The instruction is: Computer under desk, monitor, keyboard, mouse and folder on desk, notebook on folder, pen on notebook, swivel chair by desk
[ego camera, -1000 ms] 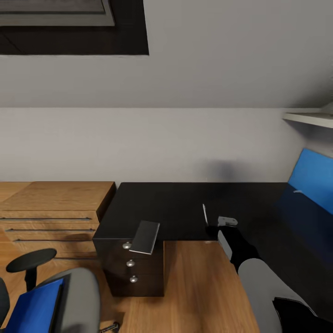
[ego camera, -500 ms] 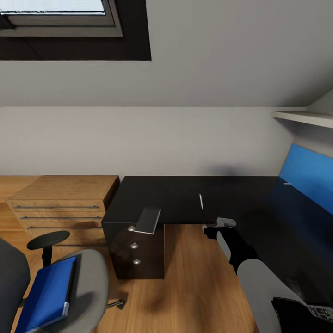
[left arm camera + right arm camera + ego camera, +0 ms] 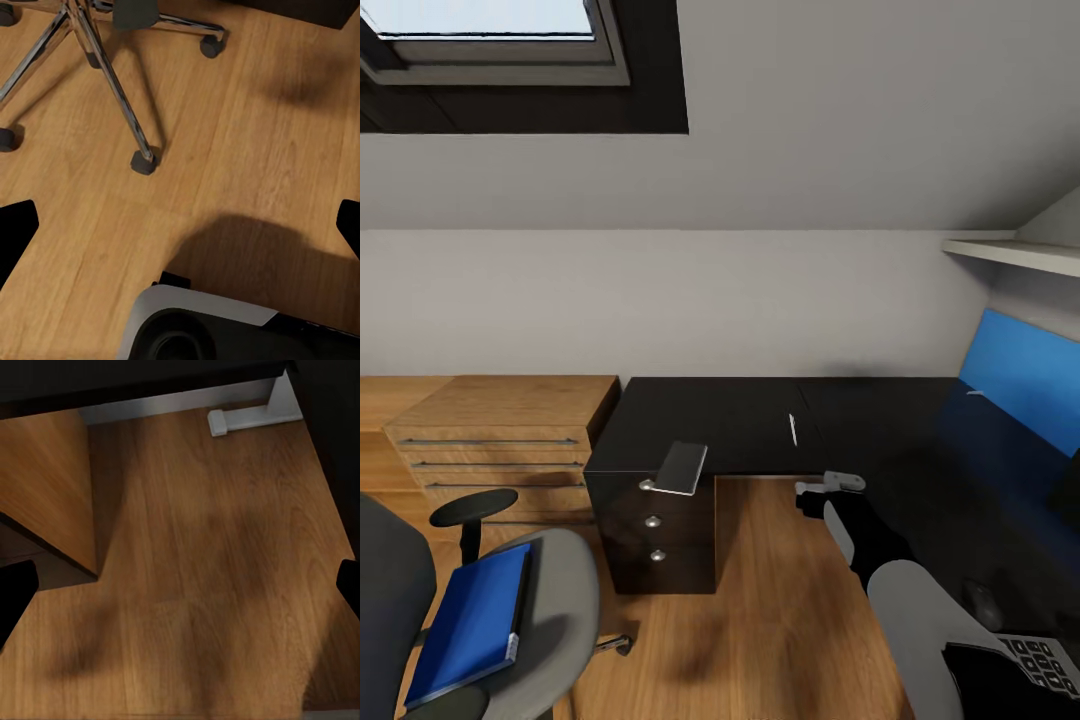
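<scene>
The black L-shaped desk [image 3: 740,420] runs across the middle and down the right of the head view. A thin white pen [image 3: 793,428] lies on it, and a flat grey notebook [image 3: 682,467] overhangs its corner above the drawers. At the lower right the keyboard [image 3: 1040,660] and the small dark mouse [image 3: 980,603] rest on the desk. The blue folder [image 3: 470,620] lies on the seat of the grey swivel chair [image 3: 555,600] at lower left. My right gripper [image 3: 830,488] hangs open over the floor at the desk's inner corner. My left gripper [image 3: 180,232] is open above the floor near the chair's chrome base [image 3: 112,75].
A light-wood drawer cabinet [image 3: 500,430] stands left of the desk. An upright bright blue panel [image 3: 1020,375] stands at the desk's right end under a wall shelf [image 3: 1010,252]. The white desk leg's foot [image 3: 247,416] rests on the wood floor [image 3: 195,585].
The camera has drawn back and shifted: the desk looks farther off, more of the chair and folder shows, and the keyboard has come into view. My right arm keeps its pose.
</scene>
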Tool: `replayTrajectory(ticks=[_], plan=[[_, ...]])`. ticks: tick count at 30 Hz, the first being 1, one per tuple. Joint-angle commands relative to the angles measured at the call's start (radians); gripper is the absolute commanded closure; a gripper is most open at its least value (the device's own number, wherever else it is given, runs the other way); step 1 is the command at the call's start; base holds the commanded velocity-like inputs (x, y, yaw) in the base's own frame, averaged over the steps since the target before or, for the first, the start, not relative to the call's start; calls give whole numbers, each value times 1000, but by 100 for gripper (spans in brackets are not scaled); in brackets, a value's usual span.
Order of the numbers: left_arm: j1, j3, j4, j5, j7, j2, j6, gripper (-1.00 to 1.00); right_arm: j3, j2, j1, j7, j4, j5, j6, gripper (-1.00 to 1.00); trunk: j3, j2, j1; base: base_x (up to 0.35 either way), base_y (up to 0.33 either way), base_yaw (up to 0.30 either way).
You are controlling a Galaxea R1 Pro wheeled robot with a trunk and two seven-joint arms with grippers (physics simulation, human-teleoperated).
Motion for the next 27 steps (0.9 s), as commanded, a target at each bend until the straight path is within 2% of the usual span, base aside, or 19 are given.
replayTrajectory(ticks=[1, 7, 10, 11, 13, 22, 27], plan=[[0, 3, -2, 8, -9, -1, 0, -100, -5, 1, 0, -1, -1, 2, 5, -100, -1, -1, 0, 0, 0, 0], [0, 3, -2, 9, -9, -1, 2, -100, -5, 3, 0, 0, 0, 2, 5, -100, -1, -1, 0, 0, 0, 0], [0, 3, -2, 10, -9, -1, 2, -100, -5, 14, 0, -1, 7, 2, -6, -100, -1, -1, 0, 0, 0, 19], [0, 3, -2, 10, -9, -1, 2, -100, -4, 32, 0, -2, 58, 5, -106, -100, -1, -1, 0, 0, 0, 195], [0, 3, -2, 10, -9, -1, 1, -100, -4, 34, 0, -2, 96, 6, -163, -100, -2, -1, 0, 0, 0, 217], [0, 3, -2, 12, -9, 2, 1, -100, -5, 36, 0, -2, 228, 8, -341, -100, -6, -1, 0, 0, 0, 247], [0, 3, -2, 30, -10, 5, 2, -100, -5, 36, 0, -3, 325, 9, -450, -100, -8, -1, 0, 0, 0, 256]])
